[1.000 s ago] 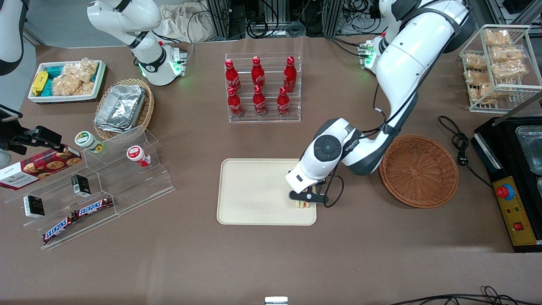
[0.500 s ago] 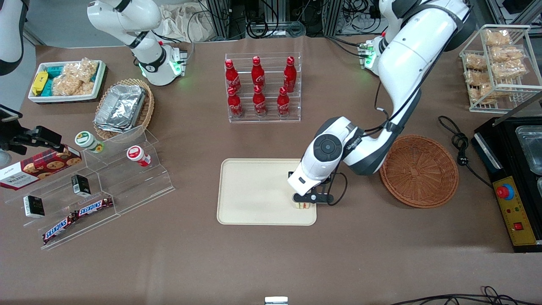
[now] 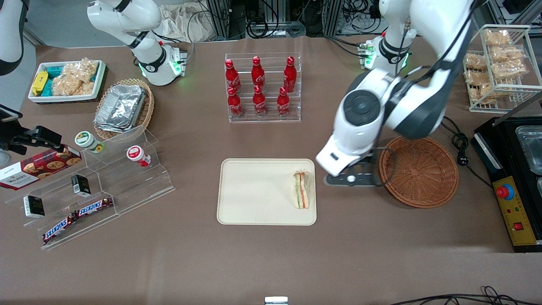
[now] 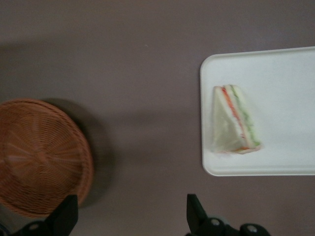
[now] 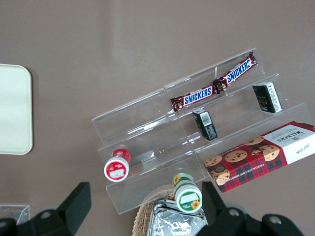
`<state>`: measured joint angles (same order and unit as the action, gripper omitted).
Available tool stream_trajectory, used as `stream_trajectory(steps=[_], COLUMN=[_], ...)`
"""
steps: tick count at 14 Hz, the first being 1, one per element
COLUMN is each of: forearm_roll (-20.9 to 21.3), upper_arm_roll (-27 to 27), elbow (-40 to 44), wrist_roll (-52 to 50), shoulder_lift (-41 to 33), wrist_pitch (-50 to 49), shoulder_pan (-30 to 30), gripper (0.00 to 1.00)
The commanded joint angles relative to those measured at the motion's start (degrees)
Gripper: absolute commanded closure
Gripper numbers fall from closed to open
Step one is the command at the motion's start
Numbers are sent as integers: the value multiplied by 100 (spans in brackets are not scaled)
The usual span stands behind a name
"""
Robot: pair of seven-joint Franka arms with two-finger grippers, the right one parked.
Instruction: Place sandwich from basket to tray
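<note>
The small triangular sandwich (image 3: 301,190), white bread in clear wrap with green and orange-red filling stripes, stands on edge on the flat cream-beige rectangular tray (image 3: 254,190). It sits against the tray's short edge toward the working arm's end of the table, just inside the low smooth rim and about midway along that edge. In the left wrist view the sandwich (image 4: 233,119) shows its broad white face and its striped cut side, with the glossy wrap puckered at one tip, and the tray's (image 4: 275,73) rounded corners are plain and matte.

The left arm's gripper (image 3: 350,178) hangs above the bare brown table top, between the tray and the round, shallow, reddish-brown woven wicker basket (image 3: 419,171). Its two dark fingers (image 4: 196,216) stand wide apart and hold nothing. The basket (image 4: 42,155) has a ribbed weave radiating from its centre and a thicker braided rim; nothing lies in it. It rests well apart from the tray, toward the working arm's end of the table.
</note>
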<state>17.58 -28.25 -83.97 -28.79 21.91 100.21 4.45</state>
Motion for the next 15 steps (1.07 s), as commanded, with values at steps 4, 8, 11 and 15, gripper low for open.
stream_trajectory(steps=[4,8,11,15], forearm_roll=[-351,-457,-712,-1324], upper_arm_roll=[48,48,91,2115], elbow=[414,645,601,592], wrist_roll=[1498,1945,2132,2384], shoulder_lift=[-724,-995,-1172,-1347], wrist_pitch=[-1387,-1811,-1865,-2005], shoulder_pan=[-1058,-1471,-1842,-397], gripper=[1,0,0,0])
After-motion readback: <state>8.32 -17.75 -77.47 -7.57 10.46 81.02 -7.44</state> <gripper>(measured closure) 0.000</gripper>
